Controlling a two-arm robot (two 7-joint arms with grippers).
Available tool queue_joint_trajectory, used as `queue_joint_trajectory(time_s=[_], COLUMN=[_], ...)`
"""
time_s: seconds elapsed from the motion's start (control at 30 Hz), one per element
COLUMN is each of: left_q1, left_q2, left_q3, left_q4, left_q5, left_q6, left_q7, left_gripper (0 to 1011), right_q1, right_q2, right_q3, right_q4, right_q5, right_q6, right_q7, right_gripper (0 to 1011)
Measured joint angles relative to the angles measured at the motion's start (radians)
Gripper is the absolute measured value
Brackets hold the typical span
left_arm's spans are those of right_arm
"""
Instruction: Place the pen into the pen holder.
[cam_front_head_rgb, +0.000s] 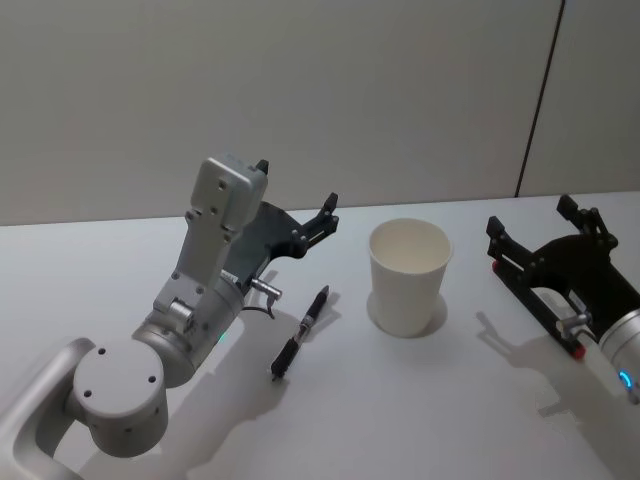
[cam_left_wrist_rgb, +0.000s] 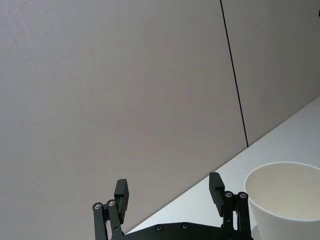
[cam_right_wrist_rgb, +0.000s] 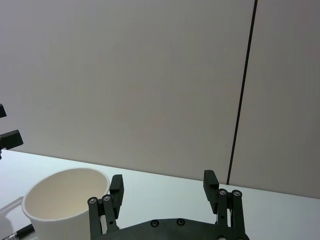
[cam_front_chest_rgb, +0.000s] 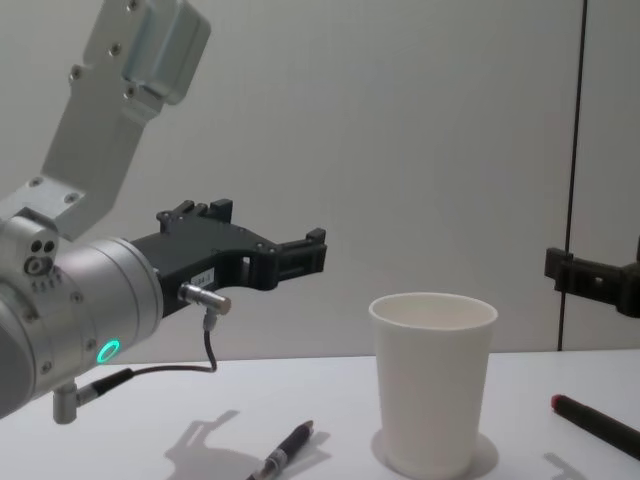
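Nearest to us, the pen (cam_front_head_rgb: 302, 332) lies flat on the white table (cam_front_head_rgb: 400, 420), dark and slim, set at a slant with its far end turned toward the cup (cam_front_head_rgb: 409, 275). It touches neither the cup nor any finger. From the chest we see the pen (cam_front_chest_rgb: 288, 450) low on the table, left of the cup (cam_front_chest_rgb: 433, 390) and apart from it.

The left gripper (cam_front_head_rgb: 296, 185) hangs in the air above and a little beyond the pen, pointing forward. Its jaws are spread wide and hold nothing; the pen lies on the table below them, not between them. In the chest view the left gripper (cam_front_chest_rgb: 262, 232) is well above the tabletop. Its wrist camera looks past the parted left gripper (cam_left_wrist_rgb: 169, 185) to the cup (cam_left_wrist_rgb: 287, 200) off to one side.

The cup stands upright, mouth up, nothing in it that we can see, between the two arms.

On its other side we find the right gripper (cam_front_head_rgb: 530, 215), well above the table, jaws likewise wide apart and bare. Its wrist camera shows the right gripper (cam_right_wrist_rgb: 163, 180) with the cup (cam_right_wrist_rgb: 65, 205) just beside one finger, and one end of the pen (cam_right_wrist_rgb: 20, 232) past the cup's foot.

Behind everything runs a plain wall (cam_front_head_rgb: 300, 90).
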Motion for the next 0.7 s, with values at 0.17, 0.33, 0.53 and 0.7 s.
queue_joint_trajectory(time_s=[0.17,0.33,0.53,0.7], left_q1=[0.0,0.0,0.0,0.0], left_q2=[0.0,0.0,0.0,0.0], left_q3=[0.0,0.0,0.0,0.0], left_q4=[0.0,0.0,0.0,0.0], left_q5=[0.0,0.0,0.0,0.0], left_q6=[0.0,0.0,0.0,0.0], left_q7=[0.0,0.0,0.0,0.0], left_gripper=[1001,1001,1001,1001], right_q1=[0.0,0.0,0.0,0.0], right_q2=[0.0,0.0,0.0,0.0], right_q3=[0.0,0.0,0.0,0.0], right_q4=[0.0,0.0,0.0,0.0], right_q5=[0.0,0.0,0.0,0.0], right_q6=[0.0,0.0,0.0,0.0], right_q7=[0.0,0.0,0.0,0.0], right_gripper=[1001,1001,1001,1001])
